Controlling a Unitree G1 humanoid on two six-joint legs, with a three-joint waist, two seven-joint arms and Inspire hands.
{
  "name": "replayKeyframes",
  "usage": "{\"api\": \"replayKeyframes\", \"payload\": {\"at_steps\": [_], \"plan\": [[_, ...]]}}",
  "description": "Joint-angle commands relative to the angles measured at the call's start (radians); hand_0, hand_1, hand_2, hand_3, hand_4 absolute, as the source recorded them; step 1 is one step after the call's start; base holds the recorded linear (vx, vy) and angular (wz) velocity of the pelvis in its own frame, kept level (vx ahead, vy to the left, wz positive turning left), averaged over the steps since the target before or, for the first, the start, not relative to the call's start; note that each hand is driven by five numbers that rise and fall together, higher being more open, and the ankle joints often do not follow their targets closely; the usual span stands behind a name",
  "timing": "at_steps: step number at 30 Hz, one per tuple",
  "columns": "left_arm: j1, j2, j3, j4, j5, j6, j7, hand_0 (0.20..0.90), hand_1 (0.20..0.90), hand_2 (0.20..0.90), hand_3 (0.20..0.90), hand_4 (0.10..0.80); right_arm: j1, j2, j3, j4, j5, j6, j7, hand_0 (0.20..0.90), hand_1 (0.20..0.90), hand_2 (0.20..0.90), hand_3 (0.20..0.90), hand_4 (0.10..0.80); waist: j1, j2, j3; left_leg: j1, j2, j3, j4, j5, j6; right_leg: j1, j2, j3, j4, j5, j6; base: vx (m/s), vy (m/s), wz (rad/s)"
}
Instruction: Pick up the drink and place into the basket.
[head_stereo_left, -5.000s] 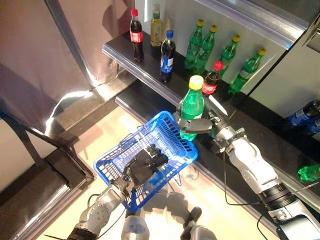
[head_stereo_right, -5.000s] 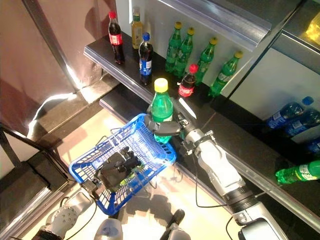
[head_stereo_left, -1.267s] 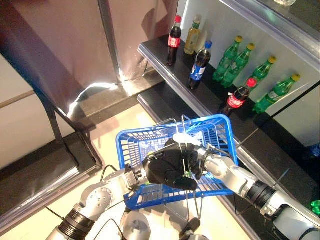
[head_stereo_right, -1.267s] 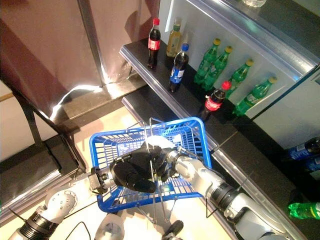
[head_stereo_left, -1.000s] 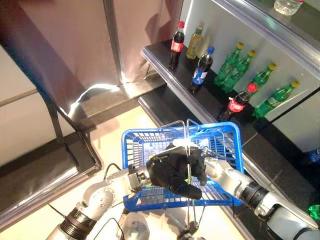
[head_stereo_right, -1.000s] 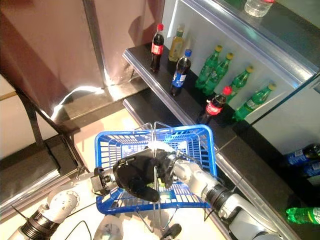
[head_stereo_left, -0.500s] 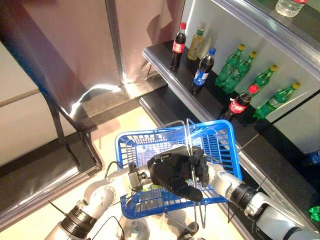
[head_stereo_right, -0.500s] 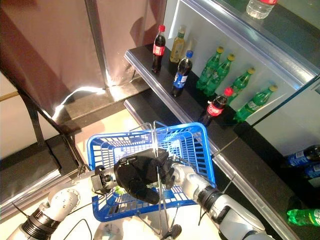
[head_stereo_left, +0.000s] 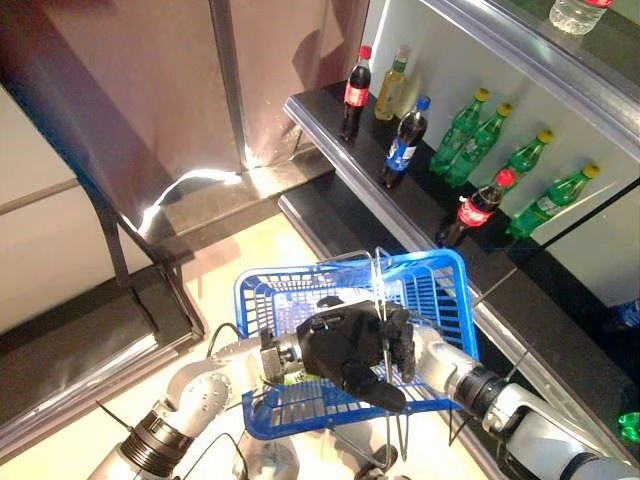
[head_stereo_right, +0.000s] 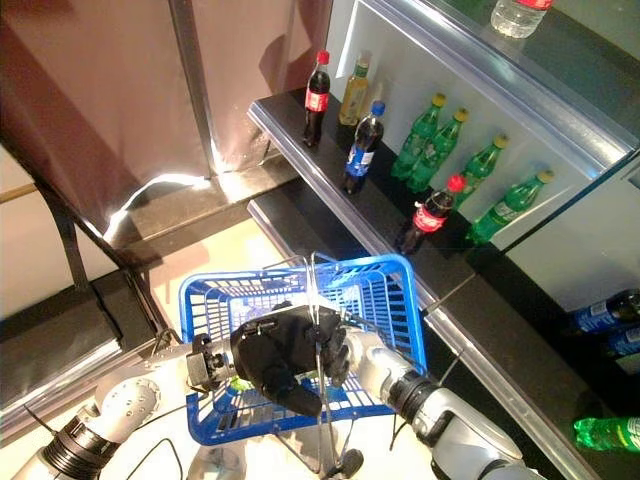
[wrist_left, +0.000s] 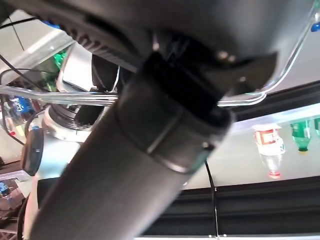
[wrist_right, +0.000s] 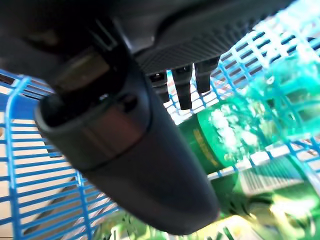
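My left hand (head_stereo_left: 340, 348) is shut on the thin wire handles (head_stereo_left: 381, 288) of the blue basket (head_stereo_left: 452, 292), which it holds raised in front. The handles also show in the left wrist view (wrist_left: 280, 75). My right hand (head_stereo_left: 404, 342) reaches into the basket from the right, just behind the left hand. In the right wrist view its thumb (wrist_right: 125, 150) and fingers (wrist_right: 185, 92) are straight, apart from the green bottle (wrist_right: 220, 145). The bottle lies on its side on the basket's mesh floor. A bit of green shows through the basket's side (head_stereo_right: 237, 383).
A black shelf (head_stereo_left: 330, 135) at the right back carries cola bottles (head_stereo_left: 356, 90), a blue-labelled bottle (head_stereo_left: 403, 150), a yellowish bottle (head_stereo_left: 390, 85) and green bottles (head_stereo_left: 462, 128). A lower black step (head_stereo_left: 330, 215) runs below it. A metal post (head_stereo_left: 228, 80) stands at the back. Another green bottle (head_stereo_right: 605, 432) lies low right.
Five seconds ago my right hand held the green bottle upright at the basket's rim; now the bottle lies inside. In the last second the basket has tipped and shifted slightly.
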Motion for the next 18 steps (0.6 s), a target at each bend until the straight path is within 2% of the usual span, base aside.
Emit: {"api": "replayKeyframes", "payload": {"at_steps": [1,8,13,18], "plan": [[-0.170,-0.242,-0.062,-0.265,-0.201,-0.143,-0.174,0.300,0.300,0.300,0.200,0.100,-0.120,0.025,0.029,0.061,-0.025,-0.041,-0.046,0.900,0.900,0.900,0.900,0.800,0.021,0.031,-0.240,-0.074,-0.127,-0.031,-0.055,0.081,0.086,0.173,0.075,-0.036,-0.002,-0.170,0.038,0.000,0.000,0.00],[-0.171,-0.244,-0.056,-0.264,-0.193,-0.152,-0.157,0.300,0.300,0.300,0.200,0.100,-0.118,0.026,0.020,0.063,-0.013,-0.048,-0.054,0.900,0.900,0.900,0.900,0.800,0.020,0.029,-0.238,-0.074,-0.125,-0.030,-0.055,0.082,0.086,0.172,0.077,-0.034,-0.002,-0.169,0.037,0.000,0.000,0.00],[-0.166,-0.234,-0.046,-0.258,-0.163,-0.205,-0.121,0.300,0.300,0.300,0.200,0.100,-0.107,0.014,0.003,0.026,0.035,-0.040,-0.083,0.900,0.900,0.900,0.900,0.800,0.015,0.031,-0.237,-0.073,-0.126,-0.029,-0.055,0.082,0.086,0.170,0.077,-0.031,-0.002,-0.168,0.037,0.000,0.000,0.00],[-0.142,-0.213,-0.001,-0.245,-0.127,-0.262,-0.079,0.300,0.300,0.300,0.200,0.100,-0.076,-0.018,-0.038,-0.054,0.073,-0.038,-0.092,0.900,0.900,0.900,0.900,0.800,0.003,0.037,-0.238,-0.071,-0.125,-0.017,-0.055,0.084,0.086,0.169,0.076,-0.022,-0.002,-0.166,0.039,0.000,0.000,0.00]]}}
